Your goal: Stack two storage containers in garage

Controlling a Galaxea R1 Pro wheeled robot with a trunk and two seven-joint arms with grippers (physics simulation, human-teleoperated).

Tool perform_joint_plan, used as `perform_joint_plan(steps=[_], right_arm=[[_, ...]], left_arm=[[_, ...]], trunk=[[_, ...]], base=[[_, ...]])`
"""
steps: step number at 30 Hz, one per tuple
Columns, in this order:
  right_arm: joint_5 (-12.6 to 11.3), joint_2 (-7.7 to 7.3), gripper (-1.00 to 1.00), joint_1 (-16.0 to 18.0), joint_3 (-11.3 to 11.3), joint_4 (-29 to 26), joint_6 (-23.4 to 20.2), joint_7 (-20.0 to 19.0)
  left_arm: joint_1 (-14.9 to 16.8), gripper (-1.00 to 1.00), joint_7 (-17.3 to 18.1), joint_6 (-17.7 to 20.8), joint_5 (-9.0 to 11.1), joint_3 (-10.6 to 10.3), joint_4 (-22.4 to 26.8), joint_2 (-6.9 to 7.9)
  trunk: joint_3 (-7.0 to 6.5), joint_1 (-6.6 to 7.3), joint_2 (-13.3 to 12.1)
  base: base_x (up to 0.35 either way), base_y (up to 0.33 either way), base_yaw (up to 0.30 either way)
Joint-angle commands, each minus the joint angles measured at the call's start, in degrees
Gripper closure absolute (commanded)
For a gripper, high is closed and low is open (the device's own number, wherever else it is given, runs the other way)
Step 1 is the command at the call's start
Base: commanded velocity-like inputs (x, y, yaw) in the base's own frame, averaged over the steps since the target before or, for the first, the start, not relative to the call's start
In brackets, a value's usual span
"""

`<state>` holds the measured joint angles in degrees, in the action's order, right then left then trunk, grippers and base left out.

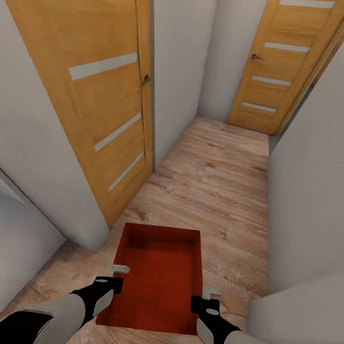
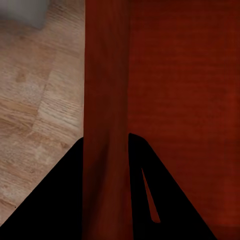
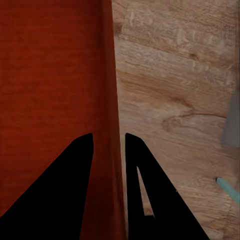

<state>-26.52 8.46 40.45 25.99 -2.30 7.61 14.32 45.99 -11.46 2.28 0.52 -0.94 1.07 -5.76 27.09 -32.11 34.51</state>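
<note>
Red-orange storage container [image 1: 156, 276] rides out front between both arms, above the light wood plank floor [image 1: 218, 187] of a narrow corridor, long axis pointing straight ahead toward the far door [image 1: 288, 62]. Left pincer [image 1: 115, 276] is clamped on the left long wall, right pincer [image 1: 208, 297] on the right one, each wrist view showing a wall between dark fingers [image 2: 150, 190]. Neither arm is nearer; the carry depends on that even grip. A second container, I don't see; the near rim is visible between the arms.
</note>
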Motion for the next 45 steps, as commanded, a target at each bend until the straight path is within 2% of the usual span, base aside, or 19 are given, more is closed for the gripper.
perform_joint_plan(steps=[1, 33, 45], right_arm=[[0.14, -0.71, 1.00, 0.06, 2.57, -0.04, 0.57, 0.18], [0.13, -0.73, 1.00, 0.06, 2.57, -0.04, 0.57, 0.18], [0.15, -0.73, 1.00, 0.04, 2.57, -0.02, 0.56, 0.18]], left_arm=[[0.02, 1.00, -1.99, 0.27, 0.53, 0.33, -0.19, 0.84], [0.04, 1.00, -1.99, 0.27, 0.53, 0.33, -0.19, 0.84], [0.06, 1.00, -1.99, 0.31, 0.53, 0.33, -0.10, 0.84]], trunk=[[0.08, -0.05, 0.05], [0.99, -0.05, 0.05], [1.03, -0.05, 0.05]], base=[[0.322, 0.078, -0.281], [0.322, 0.078, -0.277], [0.322, 0.082, -0.028]])
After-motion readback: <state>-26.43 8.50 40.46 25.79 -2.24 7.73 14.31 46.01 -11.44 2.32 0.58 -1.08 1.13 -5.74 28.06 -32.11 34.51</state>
